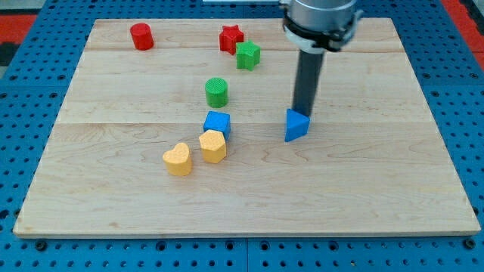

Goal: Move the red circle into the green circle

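Observation:
The red circle (141, 36) stands near the view's top left of the wooden board. The green circle (216, 91) stands near the board's middle, well to the right of and below the red circle. My tip (302, 113) is at the right of the middle, touching the top of a blue triangle (296, 125). It is far from the red circle and some way right of the green circle.
A red star (231, 38) and a green star (247, 55) sit side by side at the top middle. A blue cube (216, 123) lies below the green circle. Two yellow blocks (212, 146) (178, 159) lie below it. The board (378, 204) is ringed by blue pegboard.

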You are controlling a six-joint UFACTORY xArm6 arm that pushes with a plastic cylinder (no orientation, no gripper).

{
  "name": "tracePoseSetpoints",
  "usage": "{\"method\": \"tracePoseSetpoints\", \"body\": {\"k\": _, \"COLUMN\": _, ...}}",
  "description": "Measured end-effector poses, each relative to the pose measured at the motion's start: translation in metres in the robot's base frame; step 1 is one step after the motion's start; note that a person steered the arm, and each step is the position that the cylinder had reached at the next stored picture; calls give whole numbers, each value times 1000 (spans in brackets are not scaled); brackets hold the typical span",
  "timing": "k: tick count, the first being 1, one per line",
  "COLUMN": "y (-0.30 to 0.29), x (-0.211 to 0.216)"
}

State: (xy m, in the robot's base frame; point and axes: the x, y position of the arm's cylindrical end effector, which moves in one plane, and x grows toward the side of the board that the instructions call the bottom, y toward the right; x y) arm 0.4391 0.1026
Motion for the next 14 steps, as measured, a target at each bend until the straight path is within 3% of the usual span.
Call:
{"method": "tracePoseSetpoints", "body": {"k": 1, "y": -12, "x": 27}}
{"method": "tracePoseSetpoints", "body": {"k": 2, "y": -85, "x": 27}}
{"method": "tracePoseSetpoints", "body": {"k": 3, "y": -103, "x": 27}}
{"method": "tracePoseSetpoints", "body": {"k": 4, "y": -61, "x": 11}}
{"method": "tracePoseSetpoints", "body": {"k": 5, "y": -75, "x": -19}}
{"method": "tracePoseSetpoints", "body": {"k": 7, "y": -199, "x": -39}}
{"method": "tracePoseSetpoints", "body": {"k": 8, "y": -209, "x": -57}}
{"method": "tracePoseSetpoints", "body": {"k": 9, "y": -161, "x": -64}}
{"method": "tracePoseSetpoints", "body": {"k": 12, "y": -108, "x": -66}}
{"method": "tracePoseSetpoints", "body": {"k": 14, "y": -117, "x": -134}}
